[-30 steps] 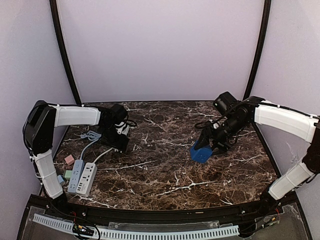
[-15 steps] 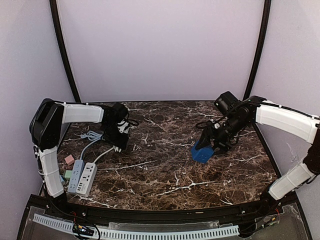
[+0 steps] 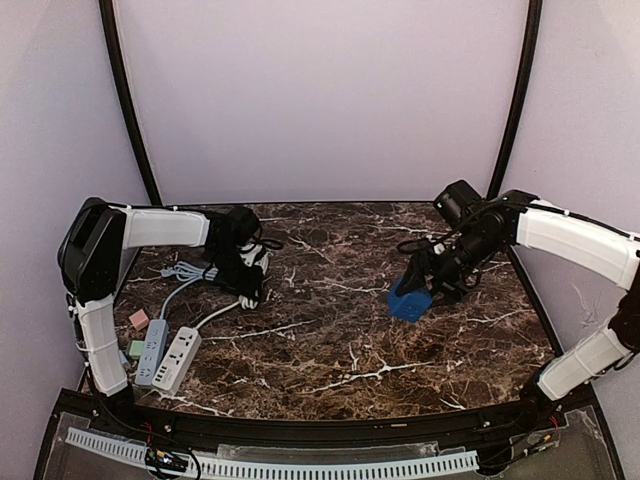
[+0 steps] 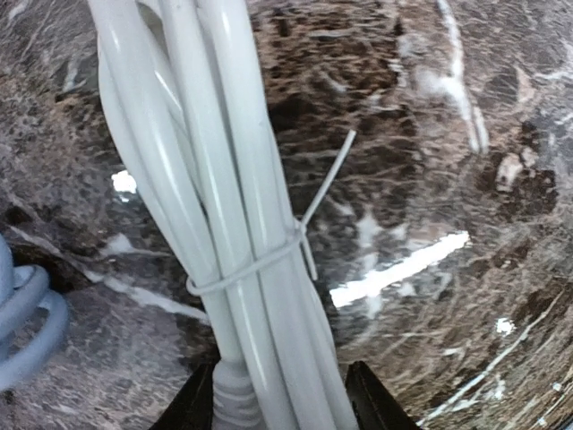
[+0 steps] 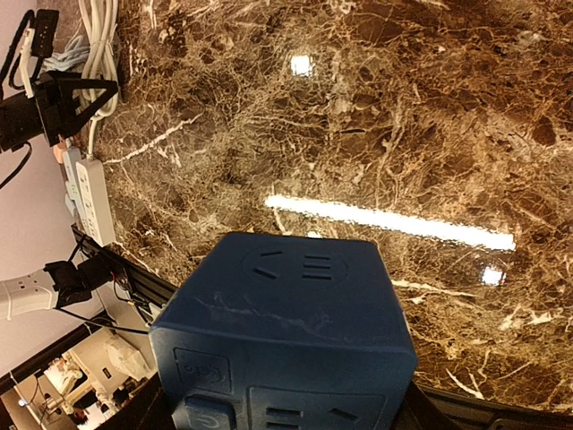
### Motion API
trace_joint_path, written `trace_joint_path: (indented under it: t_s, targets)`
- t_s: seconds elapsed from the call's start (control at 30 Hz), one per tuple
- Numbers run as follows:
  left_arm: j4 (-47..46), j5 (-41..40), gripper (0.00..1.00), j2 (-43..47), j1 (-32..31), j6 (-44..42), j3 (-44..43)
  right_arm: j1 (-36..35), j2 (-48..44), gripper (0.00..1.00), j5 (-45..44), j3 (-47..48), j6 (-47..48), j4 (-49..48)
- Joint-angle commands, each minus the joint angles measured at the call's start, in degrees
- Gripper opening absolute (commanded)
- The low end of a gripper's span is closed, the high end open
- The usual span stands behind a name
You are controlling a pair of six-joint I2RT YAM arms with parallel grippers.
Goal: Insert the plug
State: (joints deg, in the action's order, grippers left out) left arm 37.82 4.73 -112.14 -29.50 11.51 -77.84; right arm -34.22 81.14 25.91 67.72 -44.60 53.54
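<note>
The right end effector [image 3: 428, 285] grips the blue socket cube [image 3: 409, 303], held over the marble tabletop [image 3: 330, 355], though I cannot tell if it touches. Well left of the cube, the left end effector [image 3: 248, 288] clamps narrowly on a bundle of white cable [image 4: 237, 269] bound by a thin tie [image 4: 260, 262], fingers [image 4: 192, 408] pressing both sides. Two power strips [image 3: 165, 358] lie farther left of the cube

This looks like a robotics lab test cell. A left arm [image 3: 150, 228] and a right arm [image 3: 565, 238] stand at a marble-pattern table [image 3: 330, 360]. Plain pale backdrop walls [image 3: 320, 100] on black poles [image 3: 124, 100] close it in, and a slotted cable duct [image 3: 300, 467] runs along the front.
</note>
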Motion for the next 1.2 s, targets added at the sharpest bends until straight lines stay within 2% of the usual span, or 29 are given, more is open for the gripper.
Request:
trace_joint_path:
  t_s: [0.0, 0.13, 0.27, 0.57, 0.83, 0.97, 1.17]
  targets:
    - [-0.3, 4.1, 0.40, 4.3, -5.0, 7.1, -0.6, 0.8, -2.6, 0.00, -2.3, 1.5, 0.3, 0.2]
    - [-0.8, 4.1, 0.40, 2.7, -11.2, 11.4, -3.9, 1.3, -4.5, 0.00, -3.7, 0.2, -0.2, 0.5]
    - [-1.4, 4.5, 0.40, -0.6, -14.7, 14.9, -8.9, 1.7, -6.5, 0.00, -5.6, -1.0, -0.6, 1.2]
    - [-2.7, 7.3, 0.40, -11.3, -17.0, 19.4, -24.8, 2.8, -10.5, 0.00, -11.4, -1.3, -0.6, 5.4]
    - [0.7, 4.8, 0.41, -24.2, -14.6, 20.0, -41.9, 3.1, -12.2, 0.00, -13.7, -0.9, -0.3, 8.7]
    - [0.3, 4.5, 0.41, -27.3, -11.2, 21.2, -45.6, 3.2, -12.8, 0.00, -14.6, -0.6, -0.1, 10.2]
    - [-0.9, 2.8, 0.42, -28.4, -4.5, 22.0, -46.1, 3.3, -12.9, 0.00, -15.7, -0.2, 0.2, 11.4]
